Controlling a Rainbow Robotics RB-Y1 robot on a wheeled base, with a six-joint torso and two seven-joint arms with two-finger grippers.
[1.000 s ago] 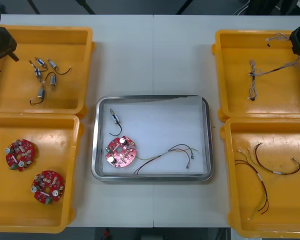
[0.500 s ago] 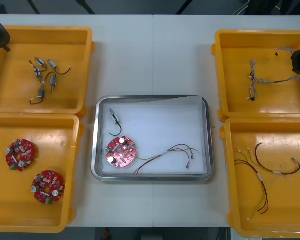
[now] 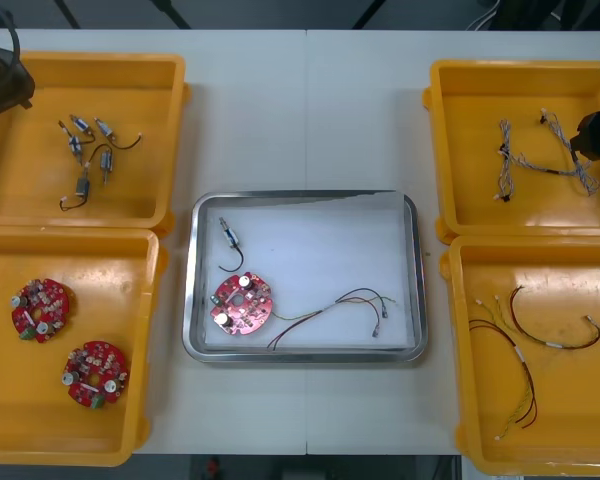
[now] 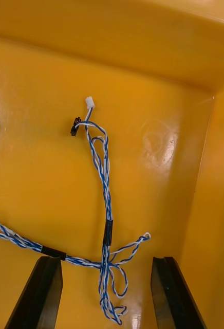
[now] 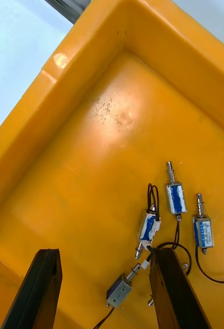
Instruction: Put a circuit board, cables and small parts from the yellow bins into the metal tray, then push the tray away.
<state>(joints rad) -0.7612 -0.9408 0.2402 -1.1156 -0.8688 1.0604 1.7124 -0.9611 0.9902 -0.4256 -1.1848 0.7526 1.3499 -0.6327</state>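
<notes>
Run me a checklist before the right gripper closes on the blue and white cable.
1. Right gripper open: ok, its fingers stand apart.
2. Twisted blue and white cable between the fingers: ok, its looped end lies there on the yellow bin floor.
3. One cable alone in the grasp: cannot tell; another strand runs in by one finger.
4. Room in the metal tray: ok, bare white floor beyond the circuit board, small metal part and red and yellow cable.
5. Left gripper clear: ok, open over the far left bin.
</notes>
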